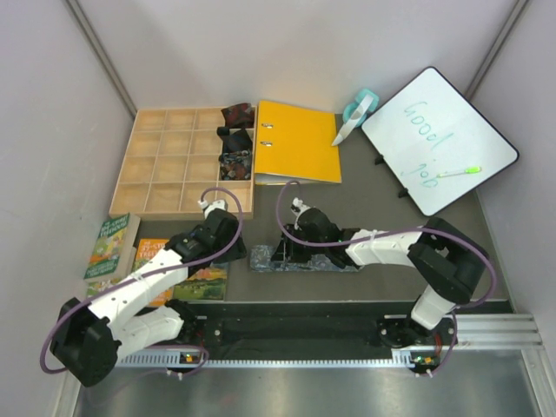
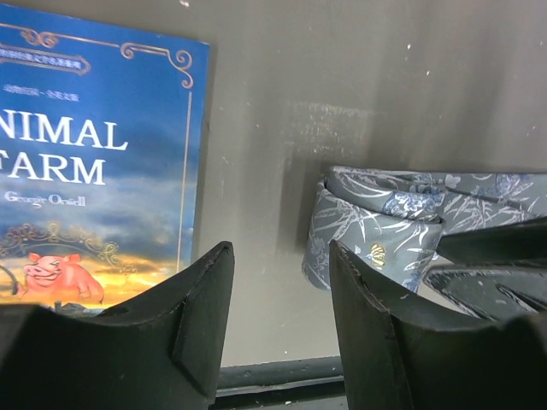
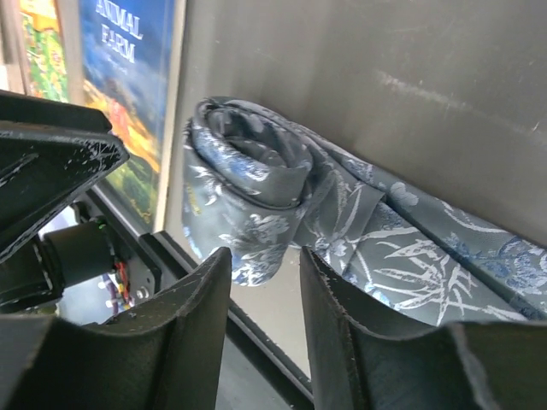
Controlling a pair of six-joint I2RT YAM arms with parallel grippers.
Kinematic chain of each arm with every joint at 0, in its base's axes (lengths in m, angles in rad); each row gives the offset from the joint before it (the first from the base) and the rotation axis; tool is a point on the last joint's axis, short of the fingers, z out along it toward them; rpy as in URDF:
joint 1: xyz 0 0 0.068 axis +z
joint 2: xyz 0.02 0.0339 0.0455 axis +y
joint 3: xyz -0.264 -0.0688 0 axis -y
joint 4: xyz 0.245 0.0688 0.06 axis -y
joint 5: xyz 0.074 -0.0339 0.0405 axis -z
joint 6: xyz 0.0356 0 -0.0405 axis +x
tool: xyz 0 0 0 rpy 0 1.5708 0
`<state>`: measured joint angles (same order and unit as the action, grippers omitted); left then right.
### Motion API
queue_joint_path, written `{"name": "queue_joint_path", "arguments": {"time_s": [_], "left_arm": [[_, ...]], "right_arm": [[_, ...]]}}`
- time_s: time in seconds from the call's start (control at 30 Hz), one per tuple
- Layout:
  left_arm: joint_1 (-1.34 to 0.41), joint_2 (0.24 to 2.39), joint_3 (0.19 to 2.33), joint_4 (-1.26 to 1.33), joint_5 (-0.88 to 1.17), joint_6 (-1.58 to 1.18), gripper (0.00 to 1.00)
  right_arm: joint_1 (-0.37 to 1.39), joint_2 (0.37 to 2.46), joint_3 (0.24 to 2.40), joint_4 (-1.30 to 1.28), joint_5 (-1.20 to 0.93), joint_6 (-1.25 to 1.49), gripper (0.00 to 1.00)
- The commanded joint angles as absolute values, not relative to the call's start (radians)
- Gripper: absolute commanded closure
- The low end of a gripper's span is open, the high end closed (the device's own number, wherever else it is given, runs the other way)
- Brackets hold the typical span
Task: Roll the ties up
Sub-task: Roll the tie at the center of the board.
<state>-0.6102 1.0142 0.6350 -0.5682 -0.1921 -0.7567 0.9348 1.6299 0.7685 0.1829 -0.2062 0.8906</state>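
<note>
Grey-blue tie (image 3: 256, 184) looks soft, slick; roll likely unwinds unless pinched across it. Left end effector (image 2: 280, 256) and right end effector (image 3: 265, 256) both spread, empty.

Tie (image 1: 263, 258) lies across the surface (image 1: 365, 200) near the front edge, centre, with its left end rolled up. Left gripper (image 2: 280, 252) is just left of the roll. Right gripper (image 3: 263, 256) is over the tie, just right of the roll. Books (image 1: 113, 246) sit front left, the nearest one beside the roll. Tray (image 1: 178, 169) is back left, with rolled ties (image 1: 234, 139) in its right-hand column, rear compartments. Binder (image 1: 300, 142) is just right of the tray. Tape dispenser (image 1: 358, 111) is at the binder's far right corner. Whiteboard (image 1: 439, 139) is back right, marker (image 1: 459, 172) on it.
</note>
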Motion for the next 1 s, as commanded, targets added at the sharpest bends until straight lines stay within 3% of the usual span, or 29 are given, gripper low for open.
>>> {"name": "queue_joint_path", "arguments": {"time_s": [0.0, 0.6, 0.97], "left_arm": [[-0.606, 0.999, 0.608, -0.483, -0.147, -0.749, 0.47], [-0.606, 1.032, 0.537, -0.315, -0.014, -0.724, 0.46], [-0.606, 1.1, 0.514, -0.224, 0.034, -0.712, 0.45]], "right_arm": [[0.95, 1.657, 0.825, 0.222, -0.199, 0.87, 0.63], [0.95, 1.701, 0.821, 0.143, -0.104, 0.844, 0.75], [0.951, 1.733, 0.822, 0.144, -0.098, 0.831, 0.76]]}}
